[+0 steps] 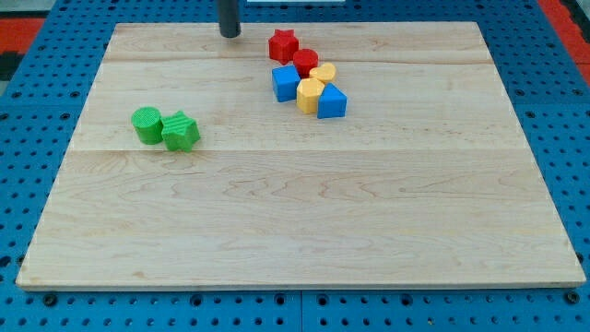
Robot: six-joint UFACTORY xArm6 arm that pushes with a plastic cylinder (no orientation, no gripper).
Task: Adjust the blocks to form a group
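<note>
My tip [230, 34] rests near the top edge of the wooden board [295, 212], left of the red star block [283, 44]. Below the star sit a red round block [305, 62], a yellow block [323, 73], a blue cube [286, 83], a second yellow block [310, 94] and a blue block [332, 101], all packed close together. Far to the view's left a green round block [146, 124] touches a green star-like block [181, 132]. The tip touches no block.
The board lies on a blue perforated table [37, 111]. Orange-red surfaces show at the view's top corners.
</note>
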